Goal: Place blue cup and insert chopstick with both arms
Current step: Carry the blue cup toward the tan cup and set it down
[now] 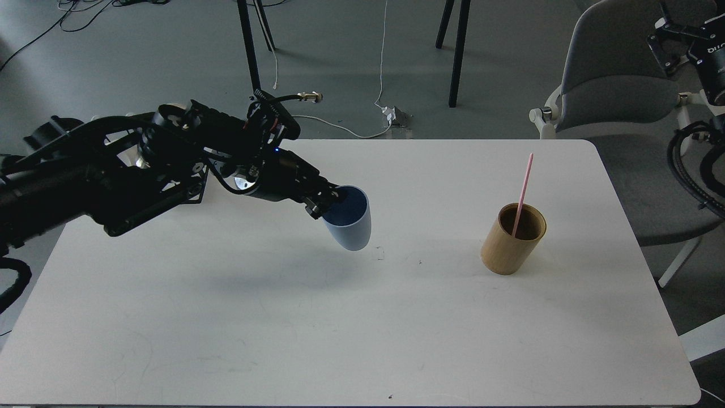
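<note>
Pale blue and matte, the small tapered handleless cup hangs above the white rectangular table, held by the left gripper at its rim. The gripper's 2 fingers are closed on the near-left edge of the rim, 1 finger inside the mouth and 1 outside as far as can be made out (they are dark and partly merge with the cup's shadowed interior). The cup is tilted, its mouth facing up and toward the arm, its base pointing down and to the right; a soft shadow lies on the table below and to the left of it, so the base is clear of the surface.

Well apart to the right stands a tan bamboo cylindrical holder, upright on the table. The long thin pink chopstick rests inside it, leaning slightly right, with most of its length sticking out above the rim.

The right arm shows only at the upper right edge, beside a grey chair; its fingers cannot be told apart.
</note>
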`<control>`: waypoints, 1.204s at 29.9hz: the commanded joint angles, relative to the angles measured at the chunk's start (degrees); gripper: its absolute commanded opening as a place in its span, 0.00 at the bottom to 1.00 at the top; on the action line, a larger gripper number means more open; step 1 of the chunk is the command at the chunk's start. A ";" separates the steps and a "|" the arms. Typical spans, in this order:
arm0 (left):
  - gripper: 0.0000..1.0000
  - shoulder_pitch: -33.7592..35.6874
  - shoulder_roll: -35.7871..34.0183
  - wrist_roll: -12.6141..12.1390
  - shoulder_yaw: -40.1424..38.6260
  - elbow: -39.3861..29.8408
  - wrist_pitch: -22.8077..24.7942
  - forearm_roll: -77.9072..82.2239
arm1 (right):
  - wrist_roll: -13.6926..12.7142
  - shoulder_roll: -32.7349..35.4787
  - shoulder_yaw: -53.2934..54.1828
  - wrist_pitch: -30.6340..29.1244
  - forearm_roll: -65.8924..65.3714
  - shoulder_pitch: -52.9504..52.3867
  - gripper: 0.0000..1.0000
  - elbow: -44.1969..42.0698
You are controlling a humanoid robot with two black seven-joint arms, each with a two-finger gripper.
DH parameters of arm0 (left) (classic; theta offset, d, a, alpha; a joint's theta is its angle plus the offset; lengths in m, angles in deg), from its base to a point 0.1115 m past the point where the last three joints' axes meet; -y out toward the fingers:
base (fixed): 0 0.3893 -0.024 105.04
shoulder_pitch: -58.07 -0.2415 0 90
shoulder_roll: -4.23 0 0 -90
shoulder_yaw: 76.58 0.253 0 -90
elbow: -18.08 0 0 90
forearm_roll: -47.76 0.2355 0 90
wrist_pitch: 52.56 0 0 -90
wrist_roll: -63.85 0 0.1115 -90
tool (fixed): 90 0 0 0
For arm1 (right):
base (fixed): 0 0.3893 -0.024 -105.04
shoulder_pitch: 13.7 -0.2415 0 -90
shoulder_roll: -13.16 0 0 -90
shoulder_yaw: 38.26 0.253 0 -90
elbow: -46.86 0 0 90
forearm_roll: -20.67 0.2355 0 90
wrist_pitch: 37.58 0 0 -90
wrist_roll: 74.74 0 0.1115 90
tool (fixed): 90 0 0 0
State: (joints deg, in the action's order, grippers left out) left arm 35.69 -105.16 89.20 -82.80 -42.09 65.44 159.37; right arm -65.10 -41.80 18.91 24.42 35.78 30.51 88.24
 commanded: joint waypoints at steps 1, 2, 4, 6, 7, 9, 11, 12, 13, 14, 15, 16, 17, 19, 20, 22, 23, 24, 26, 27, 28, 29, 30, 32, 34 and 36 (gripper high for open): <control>0.05 -0.21 7.24 -2.23 2.43 4.35 0.01 0.36 | -0.06 1.70 0.22 0.00 0.00 0.09 1.00 0.71; 0.05 -0.38 9.17 -2.41 3.57 6.19 0.01 0.27 | -0.06 2.05 0.30 0.00 0.00 0.09 1.00 0.71; 0.06 -0.47 12.86 -2.41 5.25 9.97 0.01 0.36 | -0.06 2.40 0.30 0.00 0.00 0.26 1.00 0.71; 0.06 -0.65 15.59 -2.50 5.69 13.66 0.01 0.36 | -0.06 2.40 0.30 0.00 0.00 0.44 1.00 0.71; 0.06 -0.65 16.65 -2.41 5.69 14.98 0.01 0.27 | -0.06 2.40 0.30 0.00 0.00 0.70 1.00 0.80; 0.06 -0.91 18.58 -2.41 5.78 17.53 0.01 0.27 | 0.03 2.40 0.30 0.00 0.00 1.05 1.00 0.89; 0.06 -1.52 19.38 -2.50 6.04 19.82 0.01 0.27 | 0.03 2.40 0.30 0.00 0.00 1.06 1.00 0.89; 0.06 -1.79 19.38 -2.41 6.39 20.61 0.01 0.27 | 0.03 2.31 0.30 0.00 0.00 1.14 1.00 0.89; 0.06 -1.97 19.38 -2.41 6.74 21.06 0.01 0.27 | 0.03 2.31 0.30 0.00 0.00 1.06 1.00 0.89; 0.06 -2.23 19.38 -2.41 6.92 21.15 0.01 0.27 | 0.03 2.31 0.30 0.00 0.00 1.14 1.00 0.89; 0.06 -2.40 19.38 -2.41 7.10 21.15 0.01 0.27 | 0.03 2.31 0.30 0.00 0.00 1.14 1.00 0.89; 0.07 -2.67 19.38 -2.50 7.19 21.15 0.01 0.27 | 0.03 2.31 0.22 0.00 0.00 1.14 1.00 0.89; 0.07 -2.93 19.38 -2.50 7.27 21.24 0.01 0.27 | 0.03 2.31 0.22 0.00 0.00 1.14 1.00 0.89; 0.09 -3.37 19.38 -2.50 7.36 21.59 0.01 0.27 | 0.03 2.40 0.22 0.00 0.00 1.14 1.00 0.89; 0.10 -3.55 19.38 -2.59 7.36 21.59 0.01 0.36 | -0.06 2.40 0.22 0.00 0.00 1.14 1.00 0.89; 0.12 -3.72 19.38 -2.59 7.36 21.59 0.01 0.36 | -0.06 2.31 0.22 0.00 0.00 1.23 1.00 0.89; 0.14 -3.90 19.38 -2.85 7.36 21.59 0.01 0.36 | 0.02 2.31 0.22 0.00 0.00 1.32 1.00 0.80; 0.17 -3.99 19.38 -3.20 7.36 21.59 0.01 0.27 | 0.03 2.31 0.13 0.00 0.00 1.41 1.00 0.89; 0.31 -4.08 19.38 -4.52 7.28 21.41 0.01 0.01 | -0.06 2.40 0.22 0.00 0.00 1.41 1.00 0.80; 0.37 -3.90 19.38 -4.78 7.19 21.33 0.01 -0.08 | 0.02 2.40 0.22 0.00 0.00 1.41 1.00 0.80; 0.41 -3.64 19.38 -4.79 7.10 21.06 0.01 -0.26 | -0.06 2.40 0.22 0.00 0.00 1.41 1.00 0.89; 0.42 -3.38 19.38 -4.70 6.93 20.71 0.01 -0.34 | 0.02 2.40 0.22 0.00 0.00 1.41 1.00 0.89; 0.43 -3.20 19.38 -4.70 6.84 20.71 0.01 -0.34 | -0.06 2.40 0.22 0.00 0.00 1.41 1.00 0.89; 0.45 -2.67 19.38 -4.44 6.40 20.62 0.01 -0.43 | -0.06 2.49 0.22 0.00 0.00 1.41 1.00 0.89; 0.49 -1.79 19.38 -4.26 6.31 20.62 0.01 -0.61 | -0.06 2.49 0.22 0.00 0.00 1.41 1.00 0.89; 0.55 -1.53 19.30 -4.17 6.05 20.27 0.01 -2.27 | -0.06 2.49 0.22 0.00 0.00 1.41 1.00 0.98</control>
State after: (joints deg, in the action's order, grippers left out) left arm 33.61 -85.77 84.84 -76.48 -21.47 65.47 158.69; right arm -65.15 -39.33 19.12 24.42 35.79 31.92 89.12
